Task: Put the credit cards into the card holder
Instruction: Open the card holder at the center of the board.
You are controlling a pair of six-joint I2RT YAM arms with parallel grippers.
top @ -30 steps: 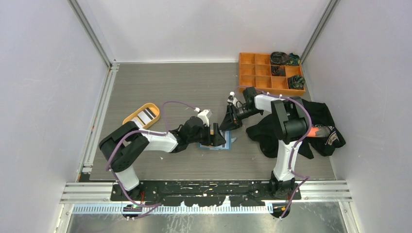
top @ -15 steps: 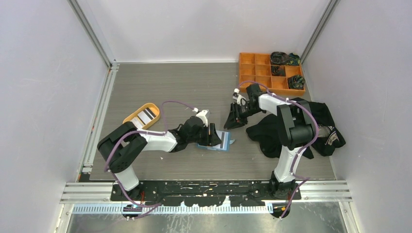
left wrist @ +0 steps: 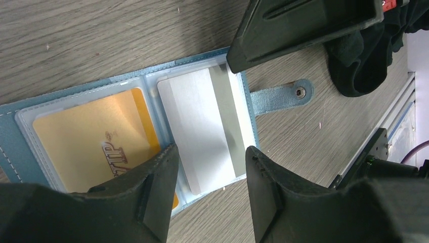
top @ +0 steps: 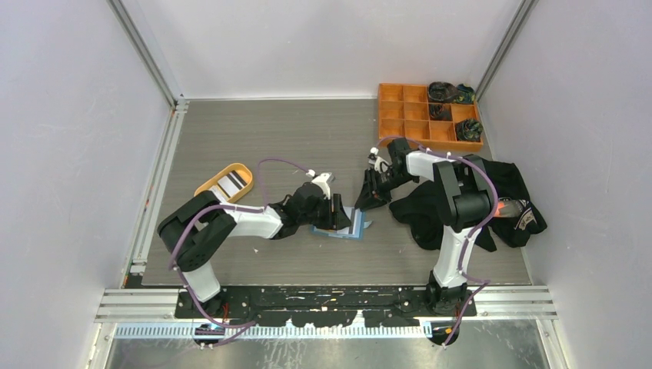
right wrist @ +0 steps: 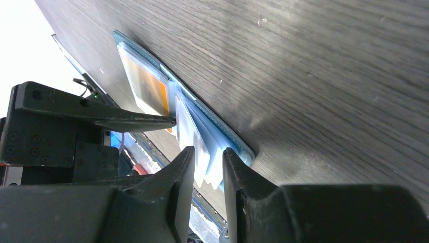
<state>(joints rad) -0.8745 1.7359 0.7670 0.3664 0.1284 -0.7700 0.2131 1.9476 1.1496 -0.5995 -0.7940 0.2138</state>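
Narrower than before, our left fingers straddle the white card, lying lengthwise toward them in the card holder on the surface, grip unclear; right fingers stand part open at its edge

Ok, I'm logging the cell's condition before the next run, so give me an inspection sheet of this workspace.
Surface: grey wood-grain table.
Job's things: card holder lies open, gold card and white card in its pockets; more credit cards in the orange tray.
Clutter: orange compartment box, black cloth.
Grippers: left gripper open over the white card; right gripper part open at the card holder's edge.
Cables: purple cables in loose loops.
Surroundings: white walls, metal frame rails.
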